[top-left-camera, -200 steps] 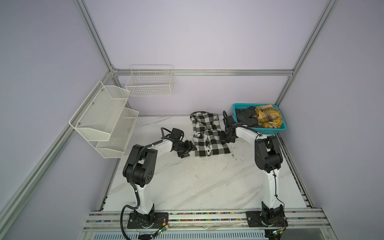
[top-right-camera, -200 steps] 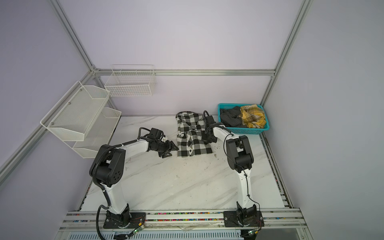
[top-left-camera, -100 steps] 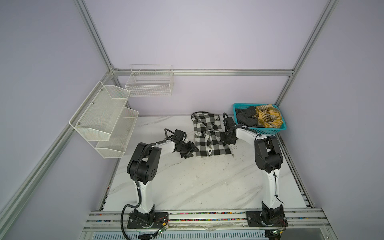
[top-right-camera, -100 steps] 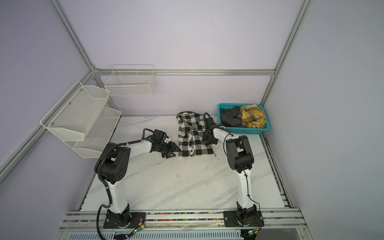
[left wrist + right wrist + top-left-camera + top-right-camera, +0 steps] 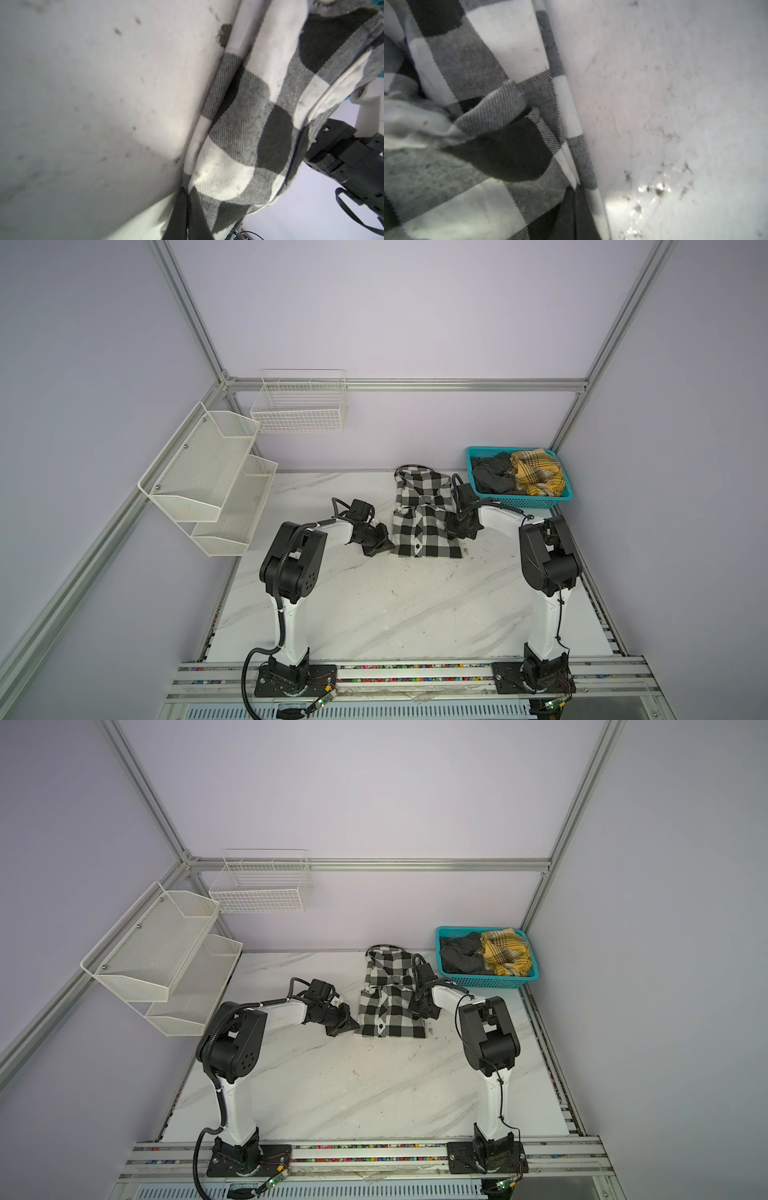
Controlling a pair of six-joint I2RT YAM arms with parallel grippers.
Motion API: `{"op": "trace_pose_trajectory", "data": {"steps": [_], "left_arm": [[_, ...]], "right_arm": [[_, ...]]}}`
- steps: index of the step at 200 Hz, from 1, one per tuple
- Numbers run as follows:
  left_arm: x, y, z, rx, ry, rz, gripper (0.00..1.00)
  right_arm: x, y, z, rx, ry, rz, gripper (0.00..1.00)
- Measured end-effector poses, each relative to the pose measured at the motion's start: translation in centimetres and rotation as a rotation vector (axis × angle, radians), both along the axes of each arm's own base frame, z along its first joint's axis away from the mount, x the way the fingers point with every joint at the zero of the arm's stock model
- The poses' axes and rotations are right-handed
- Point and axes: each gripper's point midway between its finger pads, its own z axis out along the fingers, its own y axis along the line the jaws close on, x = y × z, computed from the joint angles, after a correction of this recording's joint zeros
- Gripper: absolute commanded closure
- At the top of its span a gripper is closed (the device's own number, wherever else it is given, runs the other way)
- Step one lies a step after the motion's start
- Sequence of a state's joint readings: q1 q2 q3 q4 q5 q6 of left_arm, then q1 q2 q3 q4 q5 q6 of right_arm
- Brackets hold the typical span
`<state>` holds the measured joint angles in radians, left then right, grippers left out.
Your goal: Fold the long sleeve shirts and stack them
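Checked black-and-white cloth shows in both my wrist views. The shirt lies on the marble table, toward the far side and a little right of the middle. Its near half is flat with the button strip facing up, and its far half is rumpled, with the collar end toward the back wall.

My left gripper is low on the table at the shirt's near left corner. In the left wrist view its dark fingers are pressed together, and the shirt's edge runs into the pinch, so I am grasping the cloth there. Past the cloth I can see the dark body of my right arm.

My right gripper sits on the shirt's right edge, about halfway along. In the right wrist view the fingers are clenched too, and the folded hem of the shirt comes out right at their tips. Bare, scuffed table lies beside it.

In both top views the two grippers flank the shirt, my left gripper nearer the front than my right gripper.

Just right of the shirt's far end is a teal basket. It holds a dark cloth and a yellow plaid cloth. On the left wall is a white mesh shelf, and a wire basket hangs on the back wall.
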<state>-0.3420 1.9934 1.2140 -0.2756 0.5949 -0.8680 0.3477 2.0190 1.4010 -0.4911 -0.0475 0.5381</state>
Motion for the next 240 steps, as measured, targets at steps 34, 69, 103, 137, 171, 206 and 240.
{"op": "trace_pose_trajectory", "data": {"steps": [34,69,103,137,171,206,240], "left_arm": [[-4.2,1.7,2.2,0.030,-0.025,-0.003,1.00],[-11.2,3.5,3.6,0.078,-0.042,-0.018,1.00],[-16.4,2.4,2.5,0.118,-0.009,-0.077,0.64],[-17.2,3.1,2.5,0.167,0.005,-0.022,0.51],[-17.1,4.3,5.6,0.162,-0.079,0.047,0.47],[-16.9,4.7,6.5,0.159,-0.105,0.078,0.47],[-15.3,5.1,4.4,0.253,-0.049,0.087,0.52]], "right_arm": [[-4.5,0.4,0.3,0.004,0.040,0.035,1.00],[-9.7,-0.2,2.9,0.014,0.037,0.059,1.00],[-11.8,-1.3,5.5,0.014,0.000,0.088,0.38],[-12.5,-1.6,6.5,-0.016,0.007,0.157,0.36],[-12.2,-0.3,9.6,0.033,-0.067,0.221,0.63],[-12.2,2.2,9.0,0.060,-0.071,0.293,0.75],[-10.3,4.5,6.3,0.100,-0.042,0.308,0.84]]}}
